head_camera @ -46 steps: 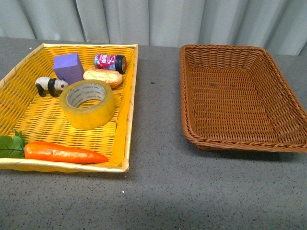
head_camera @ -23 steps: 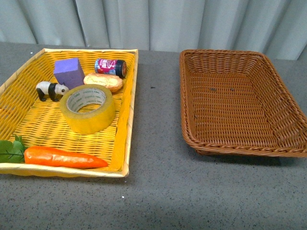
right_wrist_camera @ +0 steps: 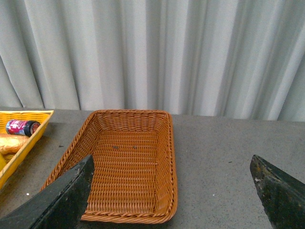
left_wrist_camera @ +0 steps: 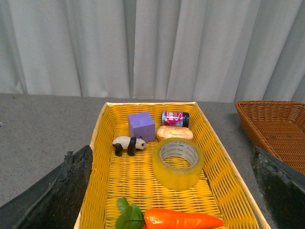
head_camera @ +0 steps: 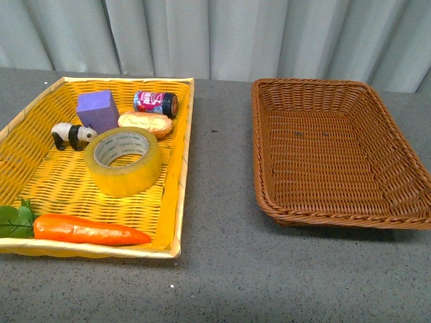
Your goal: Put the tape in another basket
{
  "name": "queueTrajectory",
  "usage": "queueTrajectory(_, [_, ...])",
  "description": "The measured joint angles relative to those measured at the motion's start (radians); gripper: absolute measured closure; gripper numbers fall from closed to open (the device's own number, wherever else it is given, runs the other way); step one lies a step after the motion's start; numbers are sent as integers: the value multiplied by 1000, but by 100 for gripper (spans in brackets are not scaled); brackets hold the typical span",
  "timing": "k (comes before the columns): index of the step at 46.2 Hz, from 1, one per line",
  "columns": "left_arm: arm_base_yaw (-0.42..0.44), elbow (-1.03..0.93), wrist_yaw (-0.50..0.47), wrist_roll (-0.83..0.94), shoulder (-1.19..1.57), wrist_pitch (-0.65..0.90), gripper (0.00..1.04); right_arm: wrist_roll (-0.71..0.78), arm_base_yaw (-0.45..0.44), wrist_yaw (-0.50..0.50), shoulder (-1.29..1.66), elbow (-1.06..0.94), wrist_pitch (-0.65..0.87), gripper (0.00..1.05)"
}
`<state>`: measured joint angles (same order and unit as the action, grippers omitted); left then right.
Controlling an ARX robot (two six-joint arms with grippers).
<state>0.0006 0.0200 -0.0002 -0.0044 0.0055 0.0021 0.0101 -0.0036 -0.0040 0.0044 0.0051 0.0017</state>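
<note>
The yellow tape roll lies flat in the middle of the bright yellow basket on the left; it also shows in the left wrist view. The brown wicker basket stands empty on the right, and shows in the right wrist view too. Neither arm shows in the front view. My left gripper is open, high above and short of the tape. My right gripper is open, above the table by the brown basket's near corner.
In the yellow basket lie a purple block, a panda figure, a bread piece, a small dark can and a carrot with leaves. Grey table runs between the baskets. A grey curtain hangs behind.
The whole front view has shifted slightly: both baskets and their contents sit a little lower in the picture. Nothing in the baskets has moved relative to the rest.
</note>
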Motion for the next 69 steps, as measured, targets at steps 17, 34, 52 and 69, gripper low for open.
queueTrajectory(17, [0, 0, 0, 0, 0, 0, 7, 0, 0, 0, 0, 0, 0, 9])
queueTrajectory(34, [-112, 22, -349, -185, 184, -10, 7, 0, 1, 2, -1, 0, 0, 9])
queueTrajectory(52, [-15, 208, -118, -315, 975, 479, 7, 0, 1, 1, -1, 0, 0, 9])
queueTrajectory(69, [19, 608, 92, -362, 1680, 407, 7, 0, 1, 0, -1, 0, 0, 9])
